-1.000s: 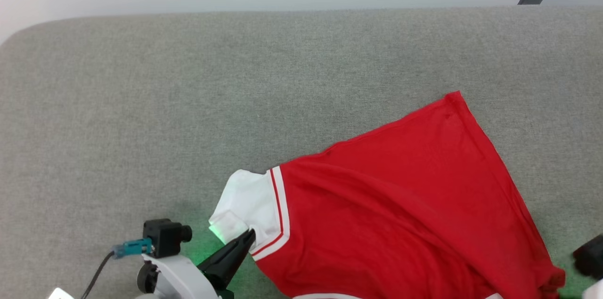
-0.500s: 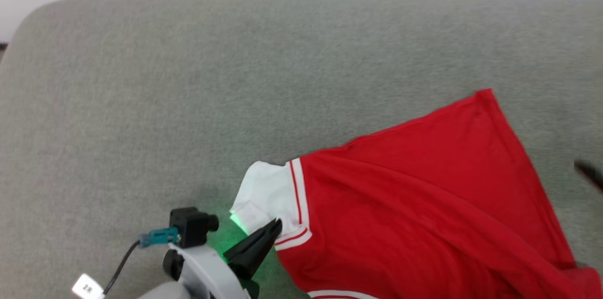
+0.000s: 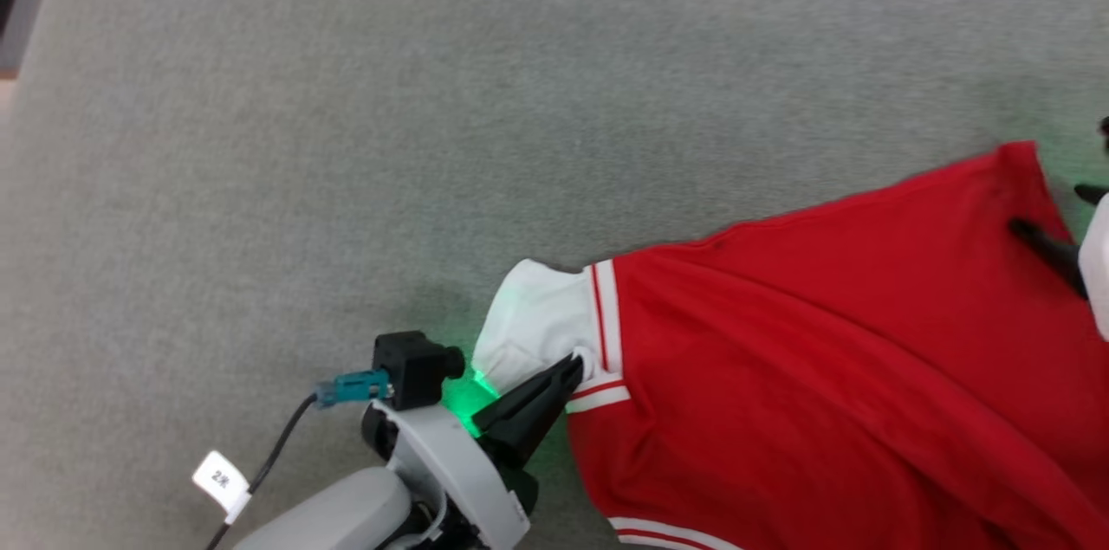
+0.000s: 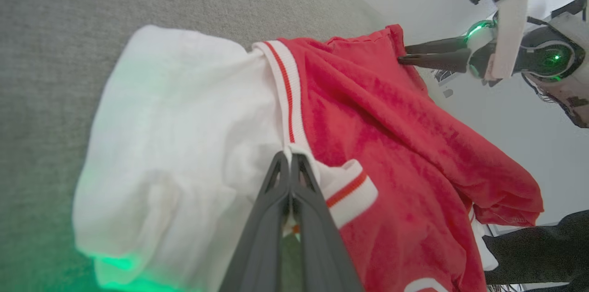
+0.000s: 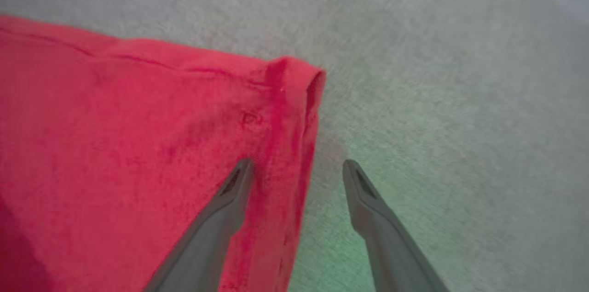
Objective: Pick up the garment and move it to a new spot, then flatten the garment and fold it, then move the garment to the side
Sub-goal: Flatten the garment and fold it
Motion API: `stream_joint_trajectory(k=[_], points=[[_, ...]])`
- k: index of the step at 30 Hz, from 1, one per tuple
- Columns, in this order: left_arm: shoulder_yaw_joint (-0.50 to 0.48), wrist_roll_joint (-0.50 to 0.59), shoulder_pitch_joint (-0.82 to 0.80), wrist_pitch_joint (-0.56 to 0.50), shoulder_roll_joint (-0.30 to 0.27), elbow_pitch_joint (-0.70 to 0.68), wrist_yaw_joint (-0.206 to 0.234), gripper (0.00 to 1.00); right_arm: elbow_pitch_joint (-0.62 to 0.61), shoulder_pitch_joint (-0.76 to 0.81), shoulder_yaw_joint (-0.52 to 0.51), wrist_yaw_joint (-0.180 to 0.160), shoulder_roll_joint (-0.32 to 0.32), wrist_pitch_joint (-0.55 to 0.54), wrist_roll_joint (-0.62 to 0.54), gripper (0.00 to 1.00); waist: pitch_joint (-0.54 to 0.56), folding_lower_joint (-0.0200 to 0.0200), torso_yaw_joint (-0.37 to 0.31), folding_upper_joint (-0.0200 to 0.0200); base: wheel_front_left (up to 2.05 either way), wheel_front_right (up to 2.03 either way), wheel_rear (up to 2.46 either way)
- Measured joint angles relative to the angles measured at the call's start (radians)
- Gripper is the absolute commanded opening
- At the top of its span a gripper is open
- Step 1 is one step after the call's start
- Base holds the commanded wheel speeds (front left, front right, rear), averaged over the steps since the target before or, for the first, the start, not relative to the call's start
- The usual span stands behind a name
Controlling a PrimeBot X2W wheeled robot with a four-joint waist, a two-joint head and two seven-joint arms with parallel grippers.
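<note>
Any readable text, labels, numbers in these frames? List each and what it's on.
"2/" followed by a mark too small to read: on the white tag hanging from the cable in the head view.
Unreadable: a curved white outline on the garment, cut off at the bottom edge of the left wrist view.
No other text visible.

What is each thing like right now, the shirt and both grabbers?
shirt: rumpled on the grey surface, not folded.
left gripper: shut on the shirt's white sleeve cuff.
right gripper: open, with the shirt's red hem edge between its fingers.
</note>
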State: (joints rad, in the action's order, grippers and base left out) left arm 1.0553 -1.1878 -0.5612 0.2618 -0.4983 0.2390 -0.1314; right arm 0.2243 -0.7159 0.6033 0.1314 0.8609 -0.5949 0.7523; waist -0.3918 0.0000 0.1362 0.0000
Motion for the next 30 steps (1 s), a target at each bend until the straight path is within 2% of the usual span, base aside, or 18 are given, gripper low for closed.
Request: stream_joint_trajectory(k=[4,5,6,7,10,15,23,30], points=[[0.006,-0.002,-0.012,0.002,0.013,0.006,0.0,0.0,0.042,-0.064,0.103,0.0,0.02,-0.003,0.05,0.98,-0.02,0.0,0.032,0.0,0.0,0.0,0.0],[0.006,-0.004,-0.012,0.002,0.015,0.006,0.0,0.0,0.05,-0.078,0.12,0.0,0.025,0.004,0.059,0.4,-0.023,0.0,0.038,0.0,0.0,0.0,0.0],[0.007,-0.007,-0.012,0.002,0.017,0.006,0.0,0.0,0.058,-0.087,0.137,0.0,0.03,0.014,0.067,0.31,-0.025,0.0,0.044,0.0,0.0,0.0,0.0],[0.005,-0.011,-0.008,0.002,0.015,0.006,0.0,0.0,0.067,-0.103,0.168,0.0,0.034,0.03,0.095,0.0,-0.024,0.0,0.049,0.0,0.0,0.0,0.0],[0.011,-0.014,-0.008,0.002,-0.005,0.012,0.0,0.0,0.113,-0.135,0.201,0.0,0.028,0.096,0.13,0.0,-0.012,0.0,0.043,0.0,0.0,0.0,0.0],[-0.003,-0.038,-0.115,-0.001,-0.058,0.022,0.0,0.0,0.235,-0.203,0.142,0.0,-0.012,0.209,0.217,0.0,0.007,0.0,0.018,0.0,0.0,0.0,0.0],[-0.039,-0.148,-0.423,-0.101,-0.105,0.015,0.0,0.0,0.394,-0.431,0.044,0.0,-0.075,0.359,0.181,0.0,-0.02,0.0,-0.032,0.0,0.0,0.0,0.0],[-0.159,-0.255,-0.753,-0.148,-0.094,0.153,0.0,0.0,0.508,-0.689,-0.013,0.0,-0.144,0.493,0.116,0.0,-0.084,0.0,-0.079,0.0,0.0,0.0,0.0]])
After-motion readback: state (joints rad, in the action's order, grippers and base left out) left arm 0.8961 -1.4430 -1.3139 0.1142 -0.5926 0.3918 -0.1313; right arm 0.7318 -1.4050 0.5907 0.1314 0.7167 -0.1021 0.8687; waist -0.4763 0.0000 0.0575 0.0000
